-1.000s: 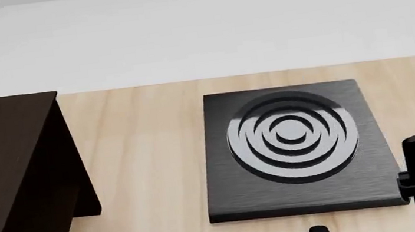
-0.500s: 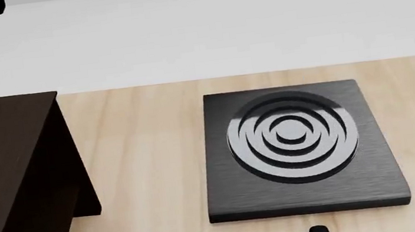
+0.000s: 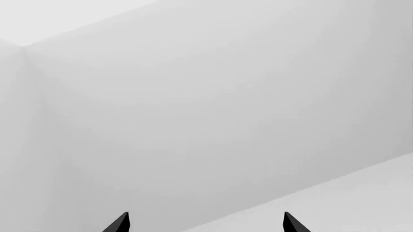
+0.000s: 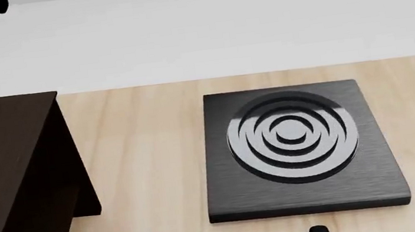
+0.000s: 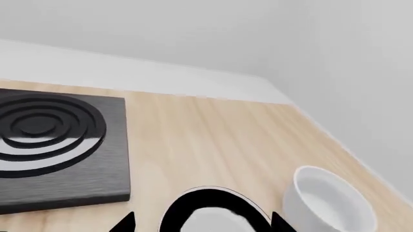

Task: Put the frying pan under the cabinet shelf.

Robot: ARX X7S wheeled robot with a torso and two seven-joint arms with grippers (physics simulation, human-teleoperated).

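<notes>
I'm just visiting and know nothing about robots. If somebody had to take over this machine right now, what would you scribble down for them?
Left tool: raised, facing a blank wall, tips apart, holding nothing.
Right tool: only its tips show, apart, just above the frying pan; no grip on it visible.
The pan sits on the wooden counter between the square black plate and the white bowl, apart from both.
The cabinet shelf is at the counter's left in the head view, on the far side of the plate from the pan.
Done: nothing yet; the pan is not under the shelf.
Left: grasp the pan, carry it over, set it beneath the shelf.
</notes>
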